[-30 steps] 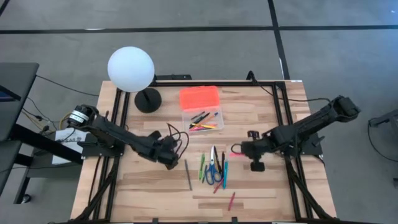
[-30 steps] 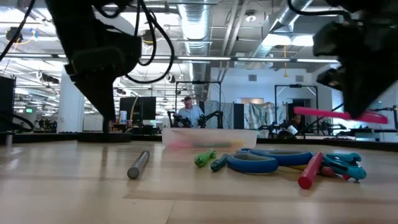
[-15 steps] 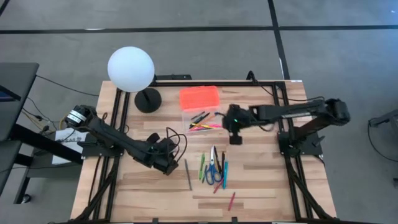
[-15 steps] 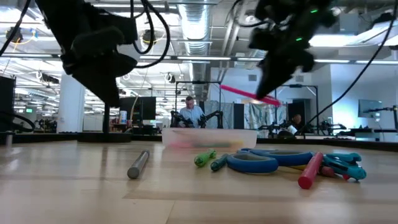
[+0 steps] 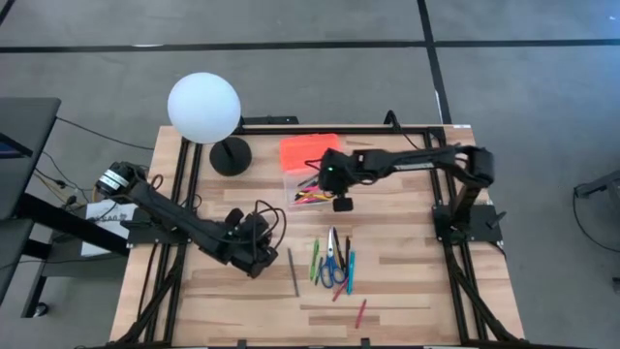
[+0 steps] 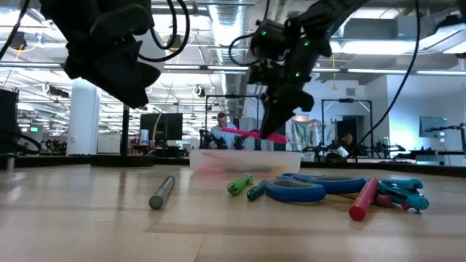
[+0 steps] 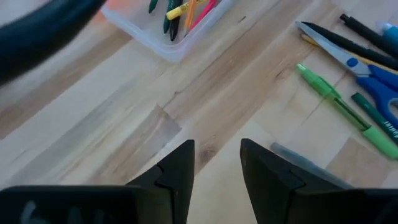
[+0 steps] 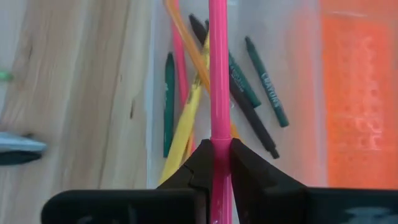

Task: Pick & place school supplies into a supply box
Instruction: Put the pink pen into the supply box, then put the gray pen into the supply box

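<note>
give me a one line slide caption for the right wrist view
Right gripper holds a pink pencil over the clear supply box, where other pencils and crayons already lie.

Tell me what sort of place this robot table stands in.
Probably a big open robotics lab or workshop. The low view shows exposed ceiling ducts and strip lights, a person seated at another arm rig behind the wooden table, and monitors farther back.

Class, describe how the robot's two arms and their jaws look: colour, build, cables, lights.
Both arms are dark and slim, built of jointed segments. The left arm carries loose black cables looping near its wrist. The right arm shows a small green light near its gripper. Each gripper ends in two blunt, dark jaws.
</note>
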Robot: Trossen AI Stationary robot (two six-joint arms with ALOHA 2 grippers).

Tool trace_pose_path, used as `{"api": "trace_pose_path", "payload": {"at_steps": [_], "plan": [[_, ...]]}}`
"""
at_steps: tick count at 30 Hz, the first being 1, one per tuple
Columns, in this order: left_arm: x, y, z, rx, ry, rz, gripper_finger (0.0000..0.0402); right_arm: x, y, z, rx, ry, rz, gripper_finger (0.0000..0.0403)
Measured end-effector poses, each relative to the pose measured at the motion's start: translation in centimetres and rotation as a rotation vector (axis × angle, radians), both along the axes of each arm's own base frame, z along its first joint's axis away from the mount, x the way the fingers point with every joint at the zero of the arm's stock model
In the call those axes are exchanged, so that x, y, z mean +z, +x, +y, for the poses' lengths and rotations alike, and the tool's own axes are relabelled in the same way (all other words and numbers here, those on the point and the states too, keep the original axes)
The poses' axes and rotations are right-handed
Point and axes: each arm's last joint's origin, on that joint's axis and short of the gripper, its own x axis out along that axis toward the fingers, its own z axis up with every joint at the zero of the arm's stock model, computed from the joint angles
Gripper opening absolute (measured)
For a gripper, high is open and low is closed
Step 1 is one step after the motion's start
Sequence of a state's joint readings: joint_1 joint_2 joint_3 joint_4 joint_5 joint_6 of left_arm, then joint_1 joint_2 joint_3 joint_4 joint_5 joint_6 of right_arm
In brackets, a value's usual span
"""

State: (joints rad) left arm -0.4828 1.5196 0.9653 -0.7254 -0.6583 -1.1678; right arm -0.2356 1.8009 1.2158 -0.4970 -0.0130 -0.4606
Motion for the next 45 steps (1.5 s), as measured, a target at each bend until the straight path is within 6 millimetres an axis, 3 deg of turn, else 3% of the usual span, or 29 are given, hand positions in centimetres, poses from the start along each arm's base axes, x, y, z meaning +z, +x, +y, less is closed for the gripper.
{"api": "trace_pose_path", "payload": {"at_steps": [6,23,27,30,36,45], "plan": [[0.0,-0.3,-0.7,0.000,-0.007,-0.019,0.0125,-1.2,1.0,-1.1,-0.017,0.000,0.060,0.0032],[0.1,-0.3,-0.7,-0.005,0.006,-0.023,0.0125,-0.2,0.4,-1.7,-0.166,0.063,0.041,0.0115],[0.0,-0.3,-0.8,0.047,-0.076,-0.040,0.0125,1.6,-0.4,-1.2,-0.236,0.091,0.015,0.0122],[-0.1,0.1,-0.7,0.168,-0.235,-0.087,0.0125,3.6,-1.5,-0.9,-0.277,0.109,-0.003,0.0119],[0.0,0.7,-0.9,0.317,-0.502,-0.134,0.0125,7.4,-4.9,0.1,-0.349,0.150,0.013,0.0111],[0.2,2.1,-1.7,0.356,-0.653,-0.266,0.0125,12.5,-10.0,2.4,-0.345,0.156,-0.041,0.0107]]}}
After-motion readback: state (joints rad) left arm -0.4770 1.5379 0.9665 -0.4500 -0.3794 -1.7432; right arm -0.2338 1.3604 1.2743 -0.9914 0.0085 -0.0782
